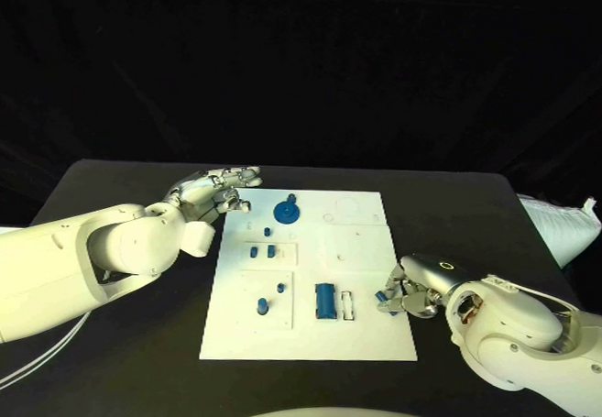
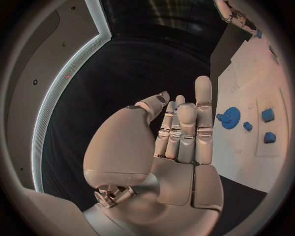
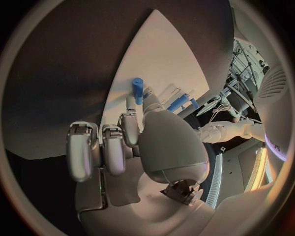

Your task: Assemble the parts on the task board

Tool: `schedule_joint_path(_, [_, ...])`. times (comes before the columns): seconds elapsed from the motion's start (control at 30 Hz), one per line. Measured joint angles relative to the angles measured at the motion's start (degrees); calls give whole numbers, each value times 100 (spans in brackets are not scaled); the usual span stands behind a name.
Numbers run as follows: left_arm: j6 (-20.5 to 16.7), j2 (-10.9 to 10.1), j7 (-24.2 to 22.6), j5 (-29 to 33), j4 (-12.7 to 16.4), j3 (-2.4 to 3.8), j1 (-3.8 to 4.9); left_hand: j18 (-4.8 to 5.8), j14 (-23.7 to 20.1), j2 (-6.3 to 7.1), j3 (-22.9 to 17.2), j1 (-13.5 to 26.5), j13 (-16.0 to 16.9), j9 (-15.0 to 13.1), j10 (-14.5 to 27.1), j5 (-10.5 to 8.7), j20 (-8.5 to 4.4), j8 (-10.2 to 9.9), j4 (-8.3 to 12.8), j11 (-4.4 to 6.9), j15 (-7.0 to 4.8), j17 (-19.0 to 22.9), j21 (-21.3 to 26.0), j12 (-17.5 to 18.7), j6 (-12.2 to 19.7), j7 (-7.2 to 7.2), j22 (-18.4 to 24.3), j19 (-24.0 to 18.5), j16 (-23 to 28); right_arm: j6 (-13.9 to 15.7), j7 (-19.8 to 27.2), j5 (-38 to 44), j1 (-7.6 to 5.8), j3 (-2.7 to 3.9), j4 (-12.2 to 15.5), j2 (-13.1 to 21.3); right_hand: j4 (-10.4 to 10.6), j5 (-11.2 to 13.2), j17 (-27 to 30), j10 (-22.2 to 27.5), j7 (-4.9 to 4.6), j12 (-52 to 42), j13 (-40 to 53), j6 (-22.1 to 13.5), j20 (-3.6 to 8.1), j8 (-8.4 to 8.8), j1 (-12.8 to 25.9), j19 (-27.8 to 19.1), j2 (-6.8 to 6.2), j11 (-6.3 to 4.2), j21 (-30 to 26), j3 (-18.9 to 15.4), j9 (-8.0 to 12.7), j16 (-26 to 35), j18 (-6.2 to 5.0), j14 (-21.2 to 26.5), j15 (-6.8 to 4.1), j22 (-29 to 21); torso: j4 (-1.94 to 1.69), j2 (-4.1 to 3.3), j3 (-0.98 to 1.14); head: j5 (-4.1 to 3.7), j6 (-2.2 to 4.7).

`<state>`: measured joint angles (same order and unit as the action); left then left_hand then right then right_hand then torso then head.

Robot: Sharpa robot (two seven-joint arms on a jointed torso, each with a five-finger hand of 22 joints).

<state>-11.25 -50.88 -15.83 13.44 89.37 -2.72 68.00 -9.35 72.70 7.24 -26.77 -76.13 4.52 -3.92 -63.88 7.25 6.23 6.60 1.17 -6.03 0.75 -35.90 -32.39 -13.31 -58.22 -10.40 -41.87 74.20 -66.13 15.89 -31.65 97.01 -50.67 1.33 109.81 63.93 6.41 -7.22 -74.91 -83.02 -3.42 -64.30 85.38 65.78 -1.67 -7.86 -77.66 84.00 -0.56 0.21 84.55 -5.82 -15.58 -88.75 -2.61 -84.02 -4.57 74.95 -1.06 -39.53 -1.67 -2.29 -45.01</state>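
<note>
The white task board [image 1: 310,342] lies in the middle of the black table. A blue gear [image 1: 288,211] sits near its far left corner, with several small blue parts [image 1: 264,252] and a longer blue block [image 1: 325,301] nearer me. My right hand [image 1: 408,295] is at the board's right edge and pinches a small blue peg [image 3: 137,90] at its fingertips, well above the board [image 3: 161,59]. My left hand [image 1: 220,189] hovers off the board's far left corner, its fingers [image 2: 203,123] stretched out and holding nothing. The gear [image 2: 230,118] lies just beyond them.
A white bag [image 1: 565,227] lies at the table's right edge. A pale cable [image 1: 31,364] hangs under my left arm. Bare black table runs along the far side and to the left of the board.
</note>
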Motion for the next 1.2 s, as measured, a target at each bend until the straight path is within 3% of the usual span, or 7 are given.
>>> schedule_joint_path(0.27, [2,-7,5,-3,3,0,-1,0,0,0,0,0,0,0,0,0,0,0,0,0,0,0,0,0,0,0,0,0,0,-348,-8,845,46,44,-13,-167,-269,255,0,21,11,-23,18,122,0,92,-200,0,-81,-21,40,335,-25,-23,0,9,-8,0,1,2,-3,17,-13])
schedule_joint_path(0.33, [3,-8,6,-6,4,0,-1,0,0,0,0,0,1,0,0,0,0,0,0,0,0,0,0,0,0,0,0,0,0,-436,-7,1023,52,51,1,-199,-305,294,0,21,-9,-37,42,145,0,136,-215,0,-96,-21,40,415,157,-23,0,9,-8,-1,1,2,-3,23,-19])
schedule_joint_path(0.43, [5,-10,8,-20,8,0,-1,0,0,0,0,0,0,0,0,0,0,0,0,0,0,0,0,0,0,0,0,0,0,-557,-5,1242,59,56,24,-221,-340,327,0,22,7,-44,43,169,0,124,-221,0,-103,-21,40,500,188,-23,0,9,-8,-1,1,3,-3,24,-23])
schedule_joint_path(0.7, [9,-12,12,-57,12,0,-1,0,-20,0,0,0,1,0,0,0,0,0,0,0,20,9,0,0,0,0,-1,0,0,-652,6,1404,75,54,68,-236,-323,57,-4,23,-3,-87,41,159,0,135,-202,0,-84,-22,66,869,198,-46,0,10,-7,-1,3,6,-1,24,-16])
schedule_joint_path(0.87, [11,-13,15,-71,13,0,-2,0,-20,0,0,0,1,0,0,0,0,0,0,0,20,9,0,0,0,0,-1,0,0,-489,-7,1160,89,49,87,-197,-252,-191,-4,23,-16,-87,-20,146,0,199,-50,0,68,-22,66,1357,225,-46,0,10,-6,-2,0,6,1,24,-14])
schedule_joint_path(1.1, [15,-10,24,-81,14,0,-2,0,-20,0,0,0,1,0,0,0,0,0,0,0,20,9,0,0,0,0,-1,0,0,33,-62,158,57,19,125,-100,-46,-269,-3,22,-28,-57,-185,173,0,302,-24,0,83,-21,66,2061,284,-46,0,10,-5,-2,0,4,1,33,-13])
schedule_joint_path(1.2, [16,-8,28,-84,14,0,-2,1,-20,0,0,0,1,0,0,0,0,0,0,0,20,9,0,0,0,0,-1,0,0,205,-98,-233,29,-2,152,-80,32,70,-3,21,-40,-56,-476,185,0,297,233,0,-37,-22,66,2249,283,-53,0,10,-5,-3,-2,2,1,34,-13])
